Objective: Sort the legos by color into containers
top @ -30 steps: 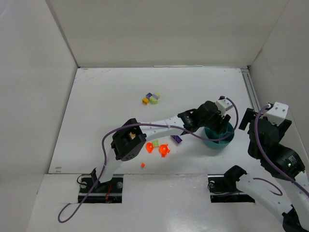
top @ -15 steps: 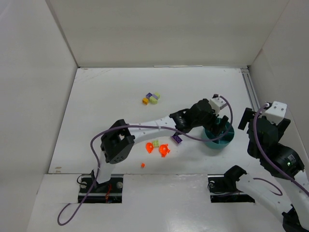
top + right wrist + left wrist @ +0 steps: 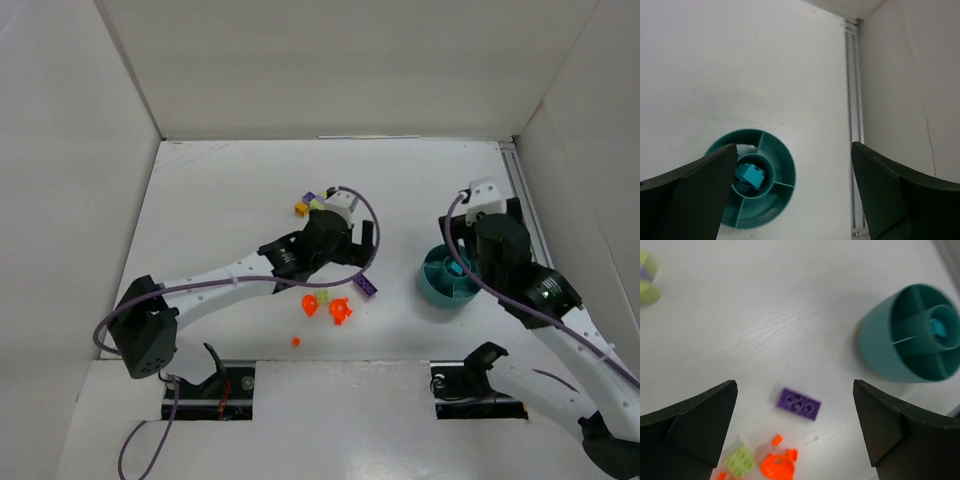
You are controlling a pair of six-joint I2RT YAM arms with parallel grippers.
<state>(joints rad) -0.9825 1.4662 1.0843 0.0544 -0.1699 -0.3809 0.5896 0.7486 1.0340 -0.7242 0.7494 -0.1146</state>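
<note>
Legos [image 3: 340, 312] barely sorted: one in, ten out

Nearest the arm bases, a tiny orange crumb [image 3: 296, 341] lies alone on the tabletop [image 3: 220, 200]. Just beyond it, toward 12 o'clock, sit two orange-red pieces [image 3: 310, 305]. One pale green brick [image 3: 740, 457] lies close against them, and one purple brick [image 3: 799, 404] lies at their 2 o'clock. The left end effector [image 3: 794, 385] hovers above this group, spread wide and holding nothing. At 3 o'clock of the purple brick stands the one teal bowl [image 3: 792, 175]. Its central cup holds a single teal piece [image 3: 750, 175], and the outer compartments that show look bare. The right end effector [image 3: 792, 150] hangs over the bowl, likewise wide open and empty. Farthest out, at 11 o'clock of the left end effector, lies a cluster of five: one yellow piece [image 3: 301, 208], one purple piece [image 3: 309, 197], one lavender piece and two pale green pieces [image 3: 319, 206], partly masked by the wrist. By my reckoning the sort has only begun, with one piece placed and ten remaining.
</note>
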